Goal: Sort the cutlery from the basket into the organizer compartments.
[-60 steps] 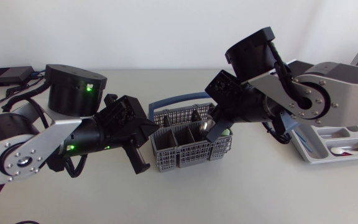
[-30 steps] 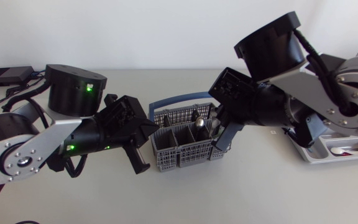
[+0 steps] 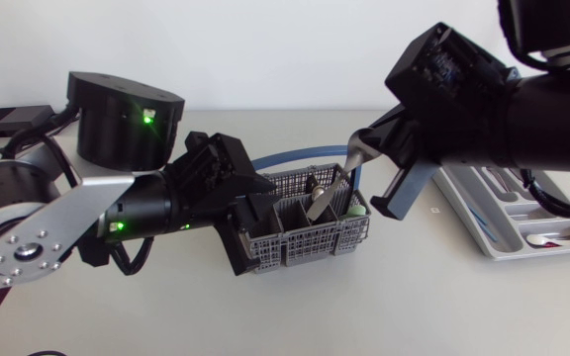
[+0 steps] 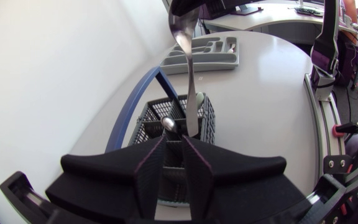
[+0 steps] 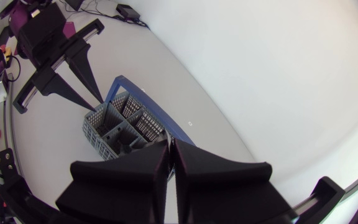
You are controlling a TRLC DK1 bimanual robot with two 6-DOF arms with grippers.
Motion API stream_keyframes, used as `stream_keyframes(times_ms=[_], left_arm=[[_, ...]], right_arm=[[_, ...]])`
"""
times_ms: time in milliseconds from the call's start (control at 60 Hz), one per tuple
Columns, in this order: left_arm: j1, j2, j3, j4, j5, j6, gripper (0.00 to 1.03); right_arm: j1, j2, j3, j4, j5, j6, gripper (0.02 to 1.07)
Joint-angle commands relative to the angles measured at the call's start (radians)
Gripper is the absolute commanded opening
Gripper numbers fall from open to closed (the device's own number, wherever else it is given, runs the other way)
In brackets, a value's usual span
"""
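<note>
The right pincer (image 5: 169, 146) is clamped on the bowl end of a spoon (image 4: 188, 81). The spoon hangs tilted, its handle tip in the air above the grey cutlery basket (image 3: 295, 242) mid-surface. The left pincer (image 4: 174, 146) sits at the basket's left end, and I cannot tell whether it grips. The grey organizer (image 4: 194, 62) lies near the surface's right edge.

We can make out no readable text, label, number or sign: not on the basket (image 3: 295, 249), not on the organizer (image 3: 484, 243), and not on the surface (image 3: 414, 307).
</note>
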Motion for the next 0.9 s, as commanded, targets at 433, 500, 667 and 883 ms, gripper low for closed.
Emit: stream_keyframes(times_ms=[433,500,667,883], left_arm=[[-0.07,0.106,0.137,-0.087,0.108,-0.034,0.43],[-0.077,0.121,0.151,-0.088,0.108,-0.036,0.45],[-0.087,0.161,0.176,-0.093,0.107,-0.036,0.49],[-0.091,0.179,0.192,-0.094,0.117,-0.045,0.41]], right_arm=[[0.003,-0.158,-0.058,0.015,-0.134,0.049,0.07],[0.006,-0.166,-0.062,0.015,-0.14,0.055,0.07],[0.012,-0.186,-0.062,0.007,-0.15,0.066,0.07],[0.012,-0.194,-0.076,0.01,-0.159,0.07,0.07]])
